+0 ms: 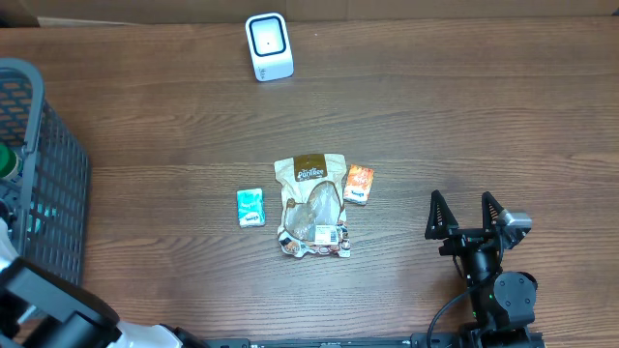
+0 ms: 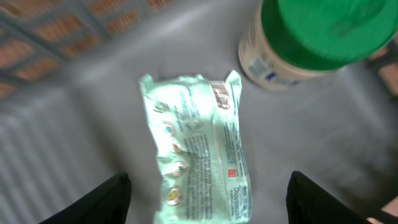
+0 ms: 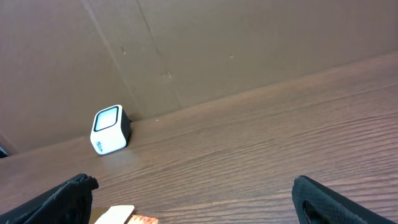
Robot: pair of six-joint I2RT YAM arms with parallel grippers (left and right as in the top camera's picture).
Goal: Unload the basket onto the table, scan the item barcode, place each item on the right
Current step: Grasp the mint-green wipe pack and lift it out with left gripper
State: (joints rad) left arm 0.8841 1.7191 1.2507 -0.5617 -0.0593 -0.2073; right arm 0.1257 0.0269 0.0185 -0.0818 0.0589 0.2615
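Left gripper [image 2: 208, 186] jaws partly open, gripping nothing; pale green packet [image 2: 198, 143] lies flat between its fingers inside the basket [image 1: 53, 164], green-lidded jar [image 2: 311, 37] ahead to the right (blurry). Right gripper [image 1: 462, 203] wide open and empty, scanner [image 1: 269, 46] far ahead-left, brown pouch [image 1: 311, 205] to its left

One of each kind: seven things on one brown wooden table [image 1: 464, 116].
One white cube-shaped barcode scanner [image 1: 268, 46], one tan stand-up snack pouch [image 1: 311, 205], one small teal packet [image 1: 250, 207], one small orange packet [image 1: 359, 184], one grey plastic mesh basket [image 1: 53, 164]; inside it, one pale green printed wrapper packet [image 2: 199, 155] and one cream jar with a green lid [image 2: 311, 37].
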